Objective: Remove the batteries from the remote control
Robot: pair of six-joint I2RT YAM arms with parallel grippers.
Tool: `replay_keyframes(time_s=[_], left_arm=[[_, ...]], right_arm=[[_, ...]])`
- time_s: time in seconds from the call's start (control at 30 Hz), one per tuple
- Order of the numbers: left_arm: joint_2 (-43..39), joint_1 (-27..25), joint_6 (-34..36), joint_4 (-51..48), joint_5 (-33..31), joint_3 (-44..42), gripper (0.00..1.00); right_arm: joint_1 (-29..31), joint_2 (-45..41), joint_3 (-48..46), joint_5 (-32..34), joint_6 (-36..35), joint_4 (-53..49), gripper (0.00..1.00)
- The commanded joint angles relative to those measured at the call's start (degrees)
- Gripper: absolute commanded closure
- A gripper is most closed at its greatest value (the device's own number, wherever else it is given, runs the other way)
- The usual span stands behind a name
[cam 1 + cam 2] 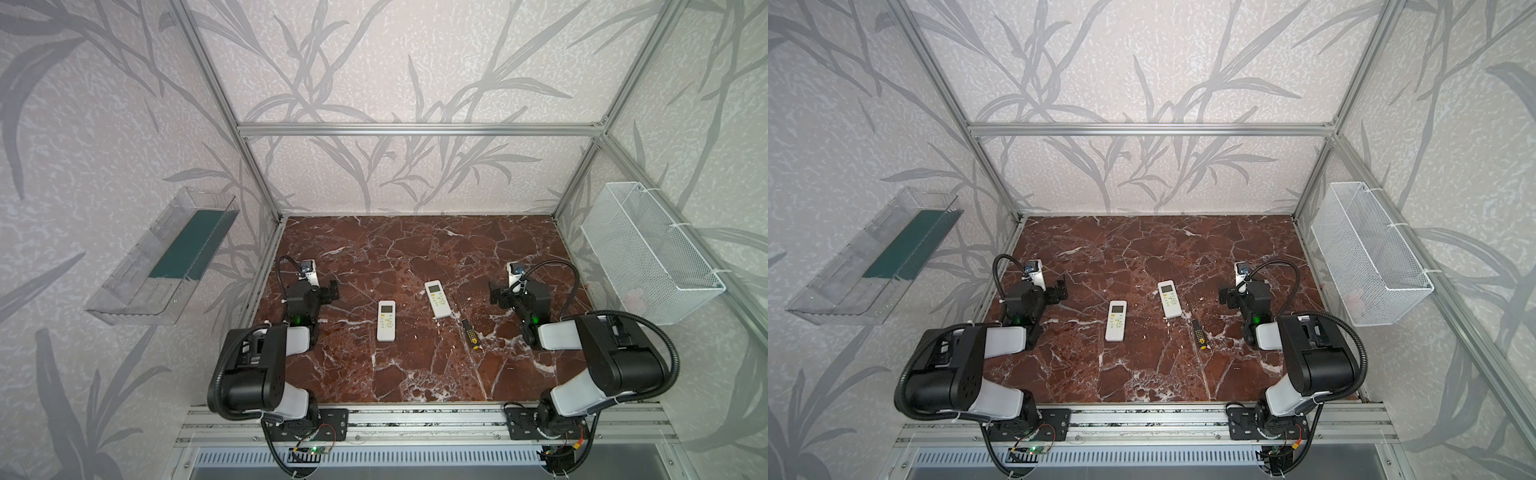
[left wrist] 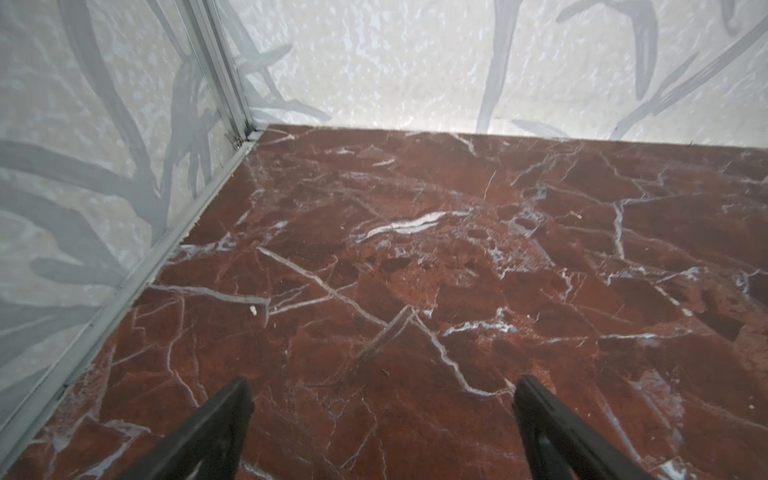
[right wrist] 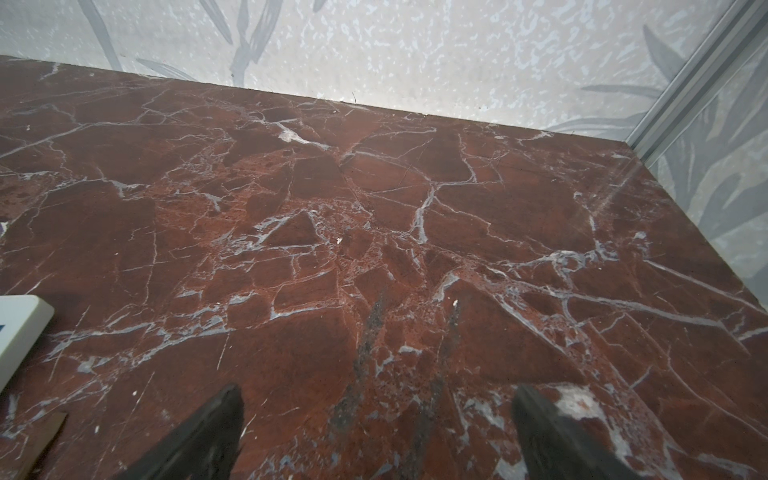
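Worktop [image 1: 419, 245]: red-brown marble pattern with white veins, boxed in by aluminium frame and leaf-print walls.
Left remote [image 1: 386, 321]: white, flat on worktop near centre, face up, display end toward far wall.
Right remote [image 1: 437, 299]: white, flat, face up, set slightly farther back and angled; apart from left remote.
Batteries: not visible in any view; backs of both remotes hidden against worktop.
Screwdriver [image 1: 468, 326]: black-and-yellow handle toward near edge, shaft pointing away; just beside right remote, on its right.
Left arm [image 1: 253, 374]: mounted on near rail; shoulder link leaning out to the left, elbow folded tight, white forearm running forward along left edge of worktop; wrist aimed at far-left corner.
Left tool [image 2: 382, 382]: spread wide, nothing between the fingers [image 2: 224, 419]; held over bare worktop, well apart from both remotes.
Right arm [image 1: 619, 357]: mirror pose on the right; elbow folded, forearm forward, wrist aimed at far wall near right corner.
Right tool [image 3: 378, 388]: spread wide, gripping nothing; bare worktop beneath, one corner of right remote [image 3: 20, 328] in sight in the right wrist view.
Clear bin [image 1: 137, 282]: mounted on left wall, dark green strip inside.
Mesh basket [image 1: 648, 253]: white wire, hung on right side of frame.
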Motion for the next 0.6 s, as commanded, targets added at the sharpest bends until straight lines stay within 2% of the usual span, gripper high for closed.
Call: replay_keyframes(time_s=[0.0, 0.07, 0.2, 0.27, 0.33, 0.43, 0.57], left_arm=[[-6.0, -0.3, -1.6, -7.7, -3.5, 2.3, 0.01], [-9.2, -0.8, -3.6, -11.0, -6.6, 2.8, 0.01], [-14.1, -2.9, -12.1, -23.0, -13.6, 7.3, 0.01], [-14.5, -4.3, -16.1, -32.2, -13.8, 11.4, 0.01], [-13.7, -7.8, -17.9, -40.2, -15.5, 15.2, 0.01], [-12.4, -12.4, -20.8, -48.0, -16.6, 18.9, 0.01], [-11.8, -15.8, -26.9, -56.8, -15.9, 21.4, 0.01]], right_arm=[[0.2, -1.5, 0.1, -2.2, -1.1, 2.1, 0.01], [0.2, -5.3, 1.3, -1.6, -0.8, -3.3, 0.01], [0.4, -13.8, 9.4, -0.8, -0.5, -27.5, 0.04], [1.3, -16.7, 12.0, 0.7, 1.6, -35.1, 0.06], [3.6, -19.4, 13.8, 3.3, 3.1, -41.1, 0.06], [8.1, -21.4, 16.6, 7.7, 5.1, -49.2, 0.06], [13.9, -20.9, 20.3, 11.0, 9.6, -58.7, 0.06]])
